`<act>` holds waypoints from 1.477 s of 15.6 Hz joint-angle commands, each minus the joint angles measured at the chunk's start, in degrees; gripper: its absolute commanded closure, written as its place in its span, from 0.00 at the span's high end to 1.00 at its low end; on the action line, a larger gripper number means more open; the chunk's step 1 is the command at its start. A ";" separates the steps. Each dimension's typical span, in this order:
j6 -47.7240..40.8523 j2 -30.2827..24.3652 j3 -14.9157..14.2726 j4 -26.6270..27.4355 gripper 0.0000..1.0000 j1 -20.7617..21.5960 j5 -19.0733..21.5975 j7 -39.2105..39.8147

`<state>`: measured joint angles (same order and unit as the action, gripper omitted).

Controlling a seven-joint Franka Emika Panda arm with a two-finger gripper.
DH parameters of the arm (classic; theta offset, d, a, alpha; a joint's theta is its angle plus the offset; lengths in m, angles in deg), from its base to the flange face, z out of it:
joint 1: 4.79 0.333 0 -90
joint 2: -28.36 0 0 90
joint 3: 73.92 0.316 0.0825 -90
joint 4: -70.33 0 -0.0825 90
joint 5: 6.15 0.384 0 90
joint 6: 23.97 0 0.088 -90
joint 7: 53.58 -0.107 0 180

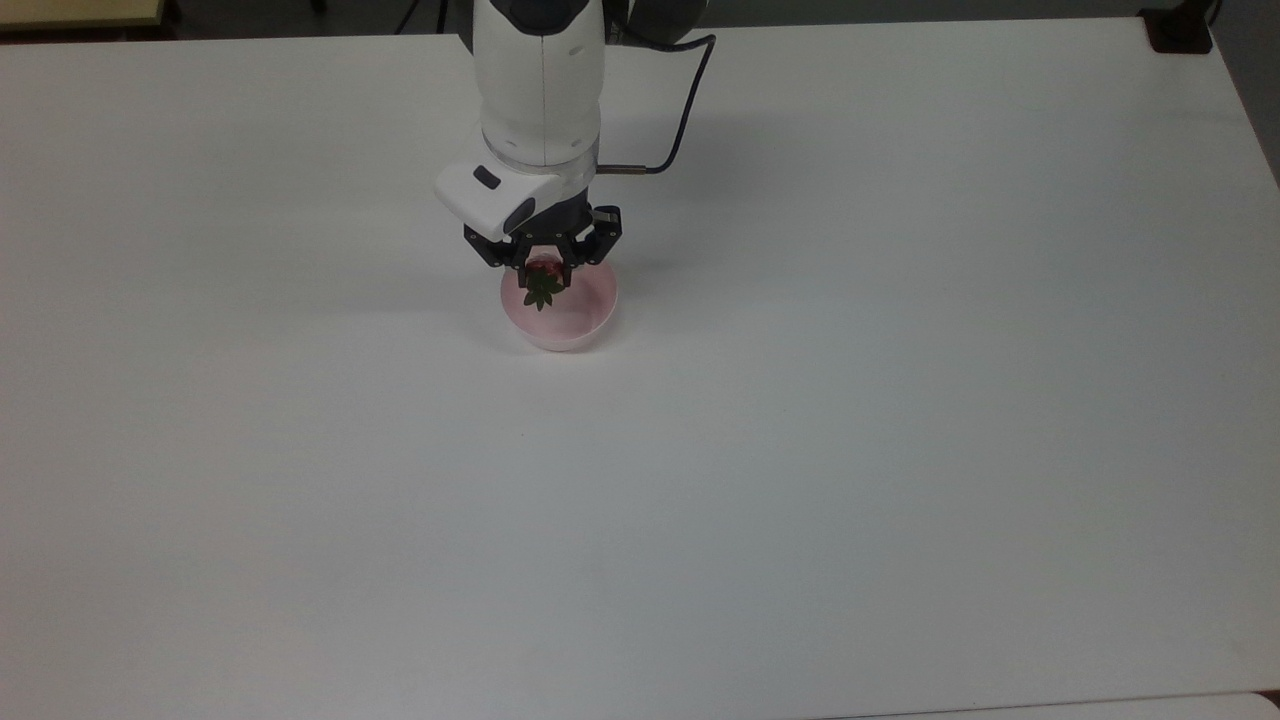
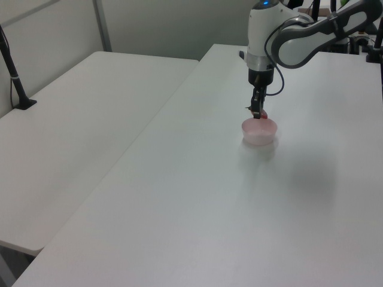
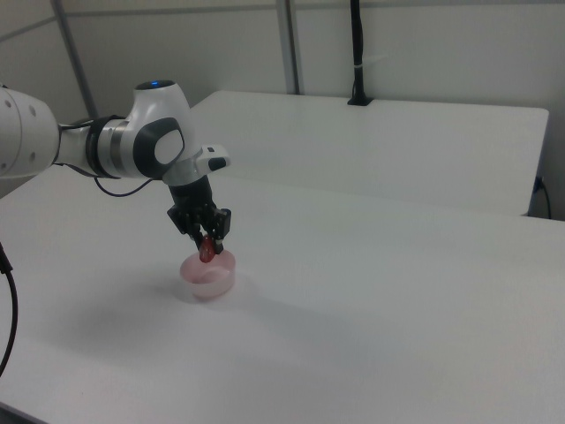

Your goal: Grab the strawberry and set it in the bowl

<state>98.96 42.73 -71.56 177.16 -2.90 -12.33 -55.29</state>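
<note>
The pale pink bowl (image 1: 570, 322) (image 2: 260, 133) (image 3: 209, 276) stands on the white table. My gripper (image 1: 545, 268) (image 2: 257, 113) (image 3: 207, 244) hangs just above the bowl's rim, over the side toward the top view's left. It is shut on the red strawberry (image 1: 543, 281) (image 3: 207, 250), whose green leafy cap points toward the top view's bottom, over the bowl's inside. In the left view the strawberry (image 2: 262, 116) is a small red spot at the fingertips, just above the rim.
The white table (image 1: 800, 450) stretches wide around the bowl. A second white table (image 2: 72, 149) adjoins it on the left view's left, with a black post (image 2: 15, 78) on it. A black cable (image 1: 680, 110) loops off the arm.
</note>
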 commanded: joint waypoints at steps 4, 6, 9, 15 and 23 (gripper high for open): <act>0.39 0.04 -0.42 -1.35 1.00 1.80 -0.85 -3.81; -4.69 -2.06 -0.51 -3.72 1.00 1.27 -0.76 -9.59; -15.49 -8.20 -0.95 -6.63 1.00 1.01 -0.85 -12.96; -32.47 -21.57 -5.07 -7.60 1.00 1.36 2.22 -13.58; -27.31 -20.80 -4.64 -7.60 1.00 -3.21 3.90 0.21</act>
<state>67.95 20.48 -76.60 168.88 -4.33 -9.61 -61.93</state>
